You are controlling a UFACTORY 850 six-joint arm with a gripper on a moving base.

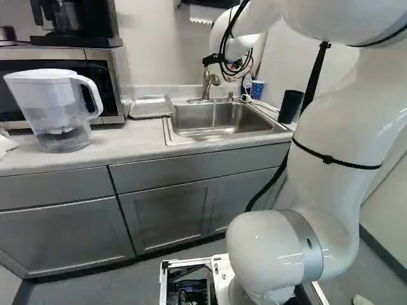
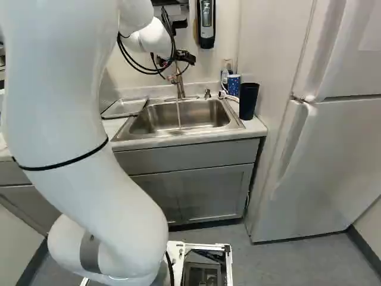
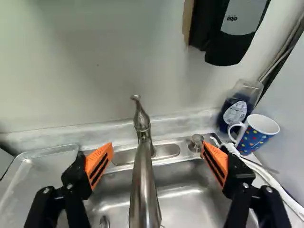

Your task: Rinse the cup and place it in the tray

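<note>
Gripper (image 3: 156, 148) is standing open, 2 fingers (image 3: 99, 164) straddling the faucet (image 3: 145, 194), likely for working its lever (image 3: 141, 118); water (image 2: 178, 113) is running for rinsing, spotted cup (image 3: 254, 137) is sitting beside the sink (image 2: 205, 113), tray (image 3: 42, 185) lying opposite for drop-off

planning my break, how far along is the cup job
Apparently done: a thin stream of water seems to fall into the sink. In hand: nothing; the open hand straddles the faucet. Left: rinsing and placing; the dotted mug and black cup stand beside the sink, no cup on the tray.
</note>
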